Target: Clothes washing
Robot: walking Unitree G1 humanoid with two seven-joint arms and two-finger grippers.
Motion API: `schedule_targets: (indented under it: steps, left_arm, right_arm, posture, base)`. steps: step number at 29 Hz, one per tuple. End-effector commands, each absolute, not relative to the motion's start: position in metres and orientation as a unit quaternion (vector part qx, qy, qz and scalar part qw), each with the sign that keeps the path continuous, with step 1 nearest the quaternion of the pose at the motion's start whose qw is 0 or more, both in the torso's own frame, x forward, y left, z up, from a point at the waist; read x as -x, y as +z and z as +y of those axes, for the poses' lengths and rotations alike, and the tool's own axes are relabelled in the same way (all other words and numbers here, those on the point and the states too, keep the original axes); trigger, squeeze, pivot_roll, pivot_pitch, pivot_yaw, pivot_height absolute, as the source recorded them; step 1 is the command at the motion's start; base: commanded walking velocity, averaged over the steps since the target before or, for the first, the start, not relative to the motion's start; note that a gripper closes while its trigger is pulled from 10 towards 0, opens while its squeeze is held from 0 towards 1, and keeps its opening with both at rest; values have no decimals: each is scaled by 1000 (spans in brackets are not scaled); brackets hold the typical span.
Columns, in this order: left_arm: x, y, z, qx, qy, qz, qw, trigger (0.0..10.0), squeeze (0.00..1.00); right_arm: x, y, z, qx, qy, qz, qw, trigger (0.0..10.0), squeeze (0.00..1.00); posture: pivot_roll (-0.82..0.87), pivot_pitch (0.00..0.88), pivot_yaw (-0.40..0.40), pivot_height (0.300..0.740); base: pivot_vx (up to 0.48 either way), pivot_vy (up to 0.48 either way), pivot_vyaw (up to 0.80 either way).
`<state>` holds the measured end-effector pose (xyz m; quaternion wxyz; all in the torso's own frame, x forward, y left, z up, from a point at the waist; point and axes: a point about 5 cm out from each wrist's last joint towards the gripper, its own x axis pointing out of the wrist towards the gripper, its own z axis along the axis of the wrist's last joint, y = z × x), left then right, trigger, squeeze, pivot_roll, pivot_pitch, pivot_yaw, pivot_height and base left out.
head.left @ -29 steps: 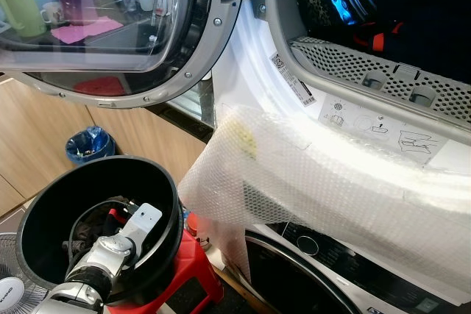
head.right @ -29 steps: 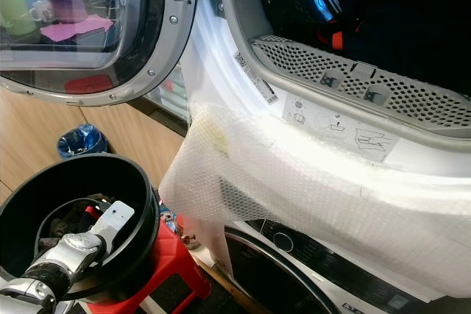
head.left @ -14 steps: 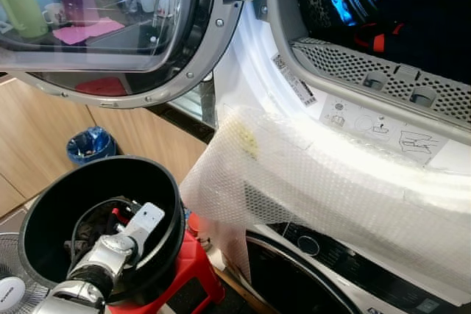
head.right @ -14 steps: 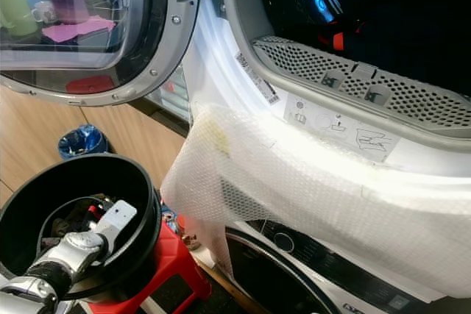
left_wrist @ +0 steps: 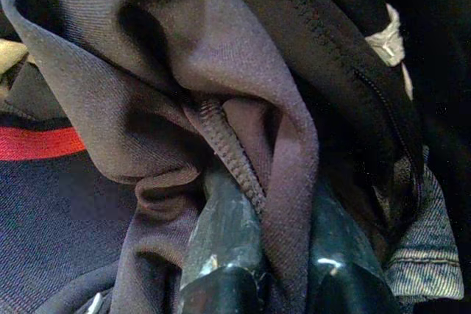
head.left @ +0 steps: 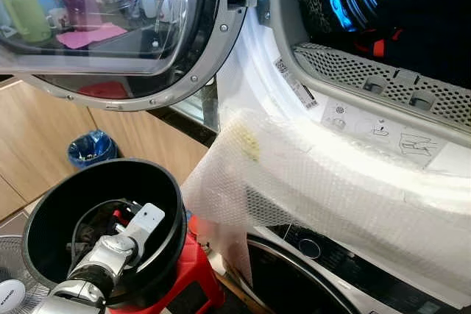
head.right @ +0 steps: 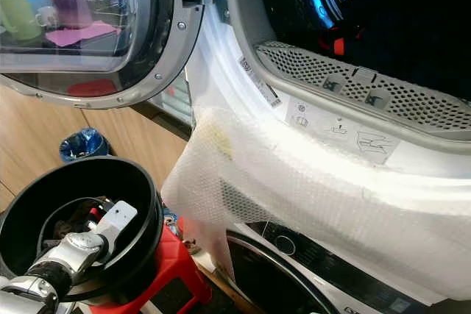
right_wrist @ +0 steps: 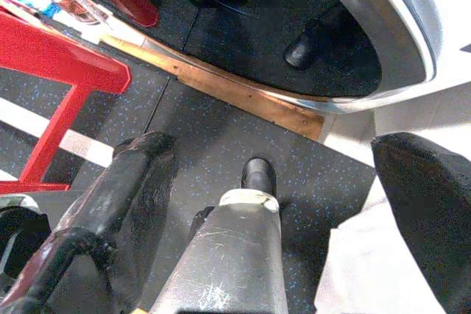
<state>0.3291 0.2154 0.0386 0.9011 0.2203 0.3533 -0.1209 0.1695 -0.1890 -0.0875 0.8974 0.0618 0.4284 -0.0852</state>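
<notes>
1. The left gripper point(left_wrist: 283, 255) is reaching down into the black bucket point(head.left: 168, 204), which is sitting on a red stool point(head.left: 193, 273) beside the machines.
2. Its fingers point(left_wrist: 221, 233) are pinching a fold of brown garment point(left_wrist: 184, 86) among the clothes in the bucket.
3. The upper machine's round door point(head.left: 147, 49) is standing open, its drum point(head.left: 383, 5) glowing blue.
4. Bubble wrap point(head.left: 316, 182) is draping over the machine's front edge.
5. The right gripper point(right_wrist: 280, 204) is hanging above the floor point(right_wrist: 199, 137), fingers apart.
</notes>
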Motion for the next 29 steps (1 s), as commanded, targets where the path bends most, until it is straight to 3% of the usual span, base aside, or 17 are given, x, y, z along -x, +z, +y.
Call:
schedule_targets:
  steps: [1, 10, 15, 19, 20, 21, 22, 23, 27, 29]
  left_arm:
    - [-328, 38, 218, -217, -120, 354, 902, 0, 0]
    - [-344, 92, 251, -200, -114, 265, 936, 0, 0]
    - [-342, 135, 244, -175, -210, 195, 942, 0, 0]
    - [-330, 157, 217, -152, -332, 163, 917, 0, 0]
    - [-318, 177, 193, -146, -431, 115, 883, 0, 0]
    - [-310, 185, 185, -146, -475, 90, 863, 0, 0]
    - [-310, 185, 185, -146, -475, 90, 863, 0, 0]
    - [-302, 192, 179, -136, -515, 73, 843, 0, 0]
    - [-294, 229, 157, -95, -586, 21, 804, 0, 0]
    - [-294, 235, 153, -85, -597, 12, 797, 0, 0]
  right_arm:
    - [-166, -90, -187, -63, -83, 437, 893, 10000, 0]
    - [-167, -89, -189, -68, -86, 434, 894, 10000, 0]
    - [-164, -91, -187, -64, -77, 444, 890, 10000, 0]
    - [-167, -90, -186, -65, -75, 443, 891, 10000, 0]
    - [-171, -88, -184, -69, -75, 438, 893, 10000, 0]
    - [-172, -88, -183, -71, -76, 436, 894, 10000, 0]
    - [-172, -88, -183, -71, -76, 436, 894, 10000, 0]
    - [-173, -87, -182, -73, -76, 434, 895, 10000, 0]
    - [-175, -87, -180, -79, -76, 432, 895, 10000, 0]
    - [-175, -87, -179, -80, -76, 432, 895, 10000, 0]
  posture:
    - [94, 44, 1, 740]
    - [132, 78, -14, 740]
    - [174, 92, -28, 740]
    - [182, 97, -19, 740]
    - [182, 98, -10, 740]
    - [182, 98, -10, 740]
    - [182, 98, -10, 740]
    - [181, 101, -6, 740]
    - [190, 105, 6, 740]
    - [190, 105, 6, 740]
  base:
    - [0, 0, 0]
    - [0, 0, 0]
    - [0, 0, 0]
    - [0, 0, 0]
    - [0, 0, 0]
    - [0, 0, 0]
    - [0, 0, 0]
    - [0, 0, 0]
    - [0, 0, 0]
    - [0, 0, 0]
